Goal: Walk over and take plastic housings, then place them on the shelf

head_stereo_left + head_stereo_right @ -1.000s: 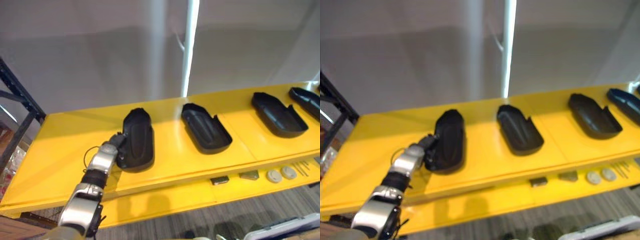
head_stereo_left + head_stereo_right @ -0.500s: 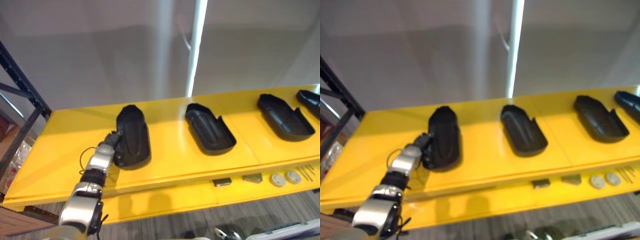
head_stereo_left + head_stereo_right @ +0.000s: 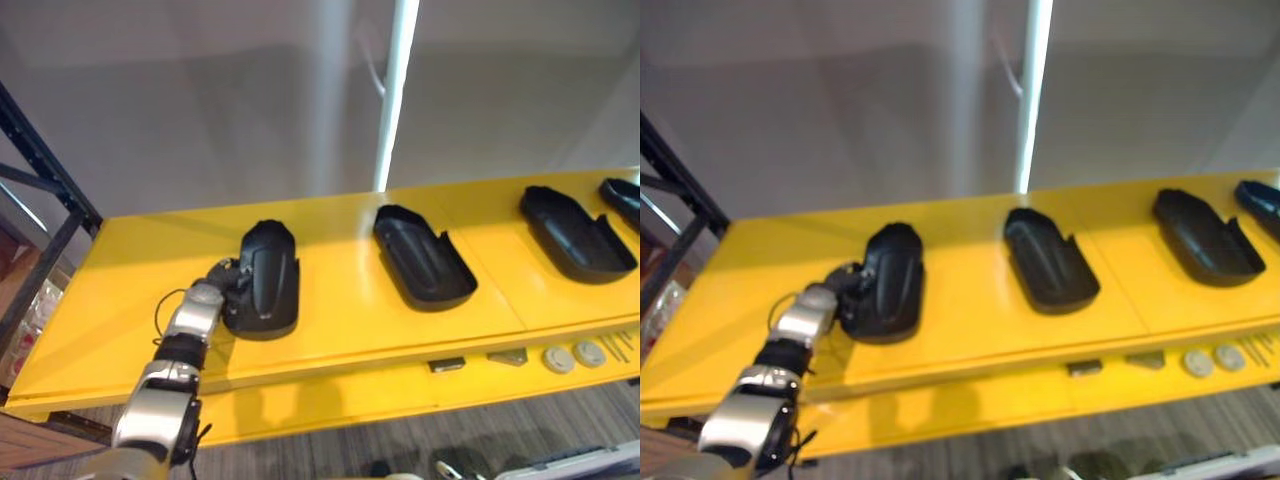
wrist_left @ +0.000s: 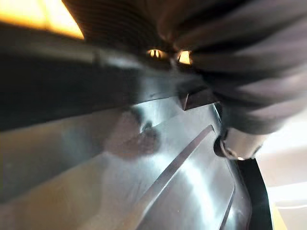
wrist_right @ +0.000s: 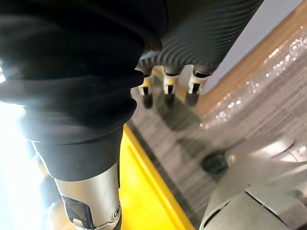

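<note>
Several black plastic housings lie in a row on the yellow shelf. My left hand is against the left edge of the leftmost housing, which rests on the shelf. Its fingers show at that housing's left rim. In the left wrist view the housing's glossy black surface is very close, with one fingertip beside it. Further right lie a second housing, a third and another at the edge. My right hand hangs with straight fingers above grey carpet, holding nothing.
A black metal rack stands to the left of the shelf. Behind it are a white pole and a grey wall. On the shelf's lower front ledge lie two small discs and small metal pieces.
The view has shifted a little. My left hand stays at the leftmost housing's left edge, and that housing has turned slightly on the shelf.
</note>
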You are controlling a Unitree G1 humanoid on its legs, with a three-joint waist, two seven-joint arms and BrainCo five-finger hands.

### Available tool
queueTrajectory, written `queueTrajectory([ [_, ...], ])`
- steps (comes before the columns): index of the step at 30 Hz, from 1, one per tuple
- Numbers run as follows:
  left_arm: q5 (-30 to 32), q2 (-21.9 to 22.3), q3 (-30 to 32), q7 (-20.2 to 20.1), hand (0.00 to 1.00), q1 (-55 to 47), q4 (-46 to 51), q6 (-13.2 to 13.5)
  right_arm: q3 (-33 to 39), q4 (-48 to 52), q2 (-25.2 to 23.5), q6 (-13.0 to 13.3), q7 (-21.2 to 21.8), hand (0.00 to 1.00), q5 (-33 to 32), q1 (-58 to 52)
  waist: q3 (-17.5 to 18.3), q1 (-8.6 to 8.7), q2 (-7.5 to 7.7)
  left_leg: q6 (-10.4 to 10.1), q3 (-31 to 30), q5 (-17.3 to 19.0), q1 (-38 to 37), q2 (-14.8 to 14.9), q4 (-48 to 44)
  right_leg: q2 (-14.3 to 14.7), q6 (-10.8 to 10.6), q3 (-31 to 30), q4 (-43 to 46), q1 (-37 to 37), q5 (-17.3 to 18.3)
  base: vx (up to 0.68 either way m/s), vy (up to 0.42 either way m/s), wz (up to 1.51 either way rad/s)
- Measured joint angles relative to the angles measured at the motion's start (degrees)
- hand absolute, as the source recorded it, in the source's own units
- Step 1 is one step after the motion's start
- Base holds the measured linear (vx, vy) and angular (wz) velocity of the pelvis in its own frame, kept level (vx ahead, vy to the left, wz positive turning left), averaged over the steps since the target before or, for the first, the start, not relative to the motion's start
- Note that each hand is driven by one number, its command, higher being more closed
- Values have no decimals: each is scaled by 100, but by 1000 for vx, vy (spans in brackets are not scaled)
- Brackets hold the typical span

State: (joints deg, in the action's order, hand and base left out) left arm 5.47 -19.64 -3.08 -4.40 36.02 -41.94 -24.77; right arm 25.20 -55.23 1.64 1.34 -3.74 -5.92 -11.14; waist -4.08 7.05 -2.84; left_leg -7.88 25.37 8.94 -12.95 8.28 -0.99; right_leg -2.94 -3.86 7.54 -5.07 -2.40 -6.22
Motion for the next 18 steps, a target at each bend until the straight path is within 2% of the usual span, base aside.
queueTrajectory([
  [4,-9,-16,-50,10,0,54,-6,-44,-6,0,0,2,-3,0,0,34,-21,-4,-17,-4,-60,-3,7,-1,0,-4,0,23,12,-10,4,-14,-15,3],
  [6,-165,-21,-54,172,0,91,-25,-66,-13,0,2,4,-15,0,-5,88,-26,-5,-21,-10,-114,-19,7,-1,12,-4,2,54,43,-29,10,-8,-24,8],
  [11,-1119,-41,-50,548,0,95,-24,46,-61,0,9,5,-29,0,-5,152,-32,-20,-23,-11,-211,-70,9,-3,53,-18,11,200,45,-78,16,-18,-21,12],
  [13,-1535,-64,-43,759,0,95,31,176,-68,0,9,5,-45,0,-5,197,-33,-31,-20,-4,-299,-91,35,-5,53,-33,13,294,45,-101,17,-24,-21,18],
  [15,-1781,-119,-43,921,0,95,125,414,-70,0,9,2,-57,0,-5,239,-33,-65,-20,4,-331,-110,60,-5,52,-40,13,335,45,-106,17,-32,-21,15],
  [17,-2013,-251,-44,1109,0,93,456,814,-72,3,9,1,-70,0,-6,260,-33,-136,-20,6,-416,-139,91,-3,50,-47,14,382,46,-107,17,-23,-23,12],
  [18,-2102,-274,-44,1139,0,94,590,899,-72,3,9,0,-79,0,-7,260,-33,-160,-20,5,-422,-142,90,-1,50,-47,14,390,45,-114,17,-19,-19,13],
])
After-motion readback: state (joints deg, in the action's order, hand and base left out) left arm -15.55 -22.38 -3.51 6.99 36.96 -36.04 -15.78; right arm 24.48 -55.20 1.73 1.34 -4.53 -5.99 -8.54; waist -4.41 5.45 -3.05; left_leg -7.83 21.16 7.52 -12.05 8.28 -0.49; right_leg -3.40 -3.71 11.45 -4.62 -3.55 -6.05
